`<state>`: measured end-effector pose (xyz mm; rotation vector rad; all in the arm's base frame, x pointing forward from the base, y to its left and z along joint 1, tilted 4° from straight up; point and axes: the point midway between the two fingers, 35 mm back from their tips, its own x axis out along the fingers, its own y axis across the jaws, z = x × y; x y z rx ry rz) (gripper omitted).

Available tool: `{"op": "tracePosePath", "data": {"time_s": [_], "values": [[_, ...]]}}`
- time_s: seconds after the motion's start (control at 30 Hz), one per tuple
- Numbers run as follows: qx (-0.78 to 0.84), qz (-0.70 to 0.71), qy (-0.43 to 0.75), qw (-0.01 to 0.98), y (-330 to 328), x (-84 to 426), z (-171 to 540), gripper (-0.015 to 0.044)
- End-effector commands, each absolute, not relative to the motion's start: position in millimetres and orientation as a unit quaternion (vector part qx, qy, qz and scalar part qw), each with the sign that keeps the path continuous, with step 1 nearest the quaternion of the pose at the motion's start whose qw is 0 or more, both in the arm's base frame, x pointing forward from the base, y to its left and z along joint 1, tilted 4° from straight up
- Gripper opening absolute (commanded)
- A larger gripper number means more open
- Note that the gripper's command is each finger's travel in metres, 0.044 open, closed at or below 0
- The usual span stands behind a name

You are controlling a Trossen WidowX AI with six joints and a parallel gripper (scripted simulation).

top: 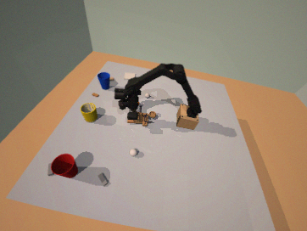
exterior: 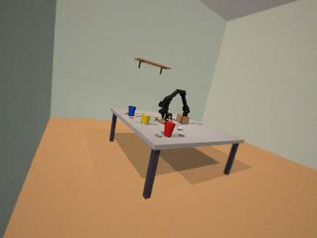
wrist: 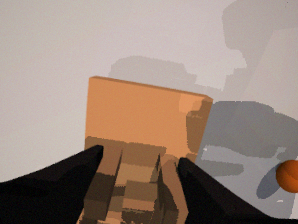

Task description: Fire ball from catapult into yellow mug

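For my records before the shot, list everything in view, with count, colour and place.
Mugs: three; blue far left, yellow left, red near left
Catapult: one, orange-brown, mid-table
White balls: two, on either side of the catapult
Orange ball: one, beside the catapult
Box: one, tan, under the arm's base
Small blocks: several, grey or brown, scattered
Table: one, grey
Shelf: one, brown, wall
Arm: one, black, fingers shut on the catapult

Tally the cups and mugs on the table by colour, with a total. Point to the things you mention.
Red cup (top: 64,165) (exterior: 169,129): 1
Yellow mug (top: 90,115) (exterior: 145,119): 1
Blue cup (top: 104,82) (exterior: 131,111): 1
Total: 3
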<state>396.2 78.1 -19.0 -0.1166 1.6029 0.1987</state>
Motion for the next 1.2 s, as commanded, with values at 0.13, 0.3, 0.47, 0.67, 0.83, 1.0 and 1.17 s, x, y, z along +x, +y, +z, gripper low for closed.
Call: {"op": "tracePosePath", "data": {"time_s": [0.13,0.3,0.47,0.67,0.83,1.0,1.17], "values": [[-0.052,0.091,0.702,0.704,78.3,405.4,16.0,0.0000],[-0.052,0.091,0.702,0.704,78.7,405.7,10.8,0.0000],[-0.052,0.091,0.702,0.704,79.3,406.1,2.6,0.0000],[-0.052,0.091,0.702,0.704,80.0,406.3,-7.2,0.0000],[-0.052,0.091,0.702,0.704,80.5,406.3,-15.4,0.0000],[-0.052,0.091,0.703,0.704,81.0,406.1,-23.5,0.0000],[-0.051,0.091,0.703,0.704,81.5,405.7,-31.6,0.0000]]}}
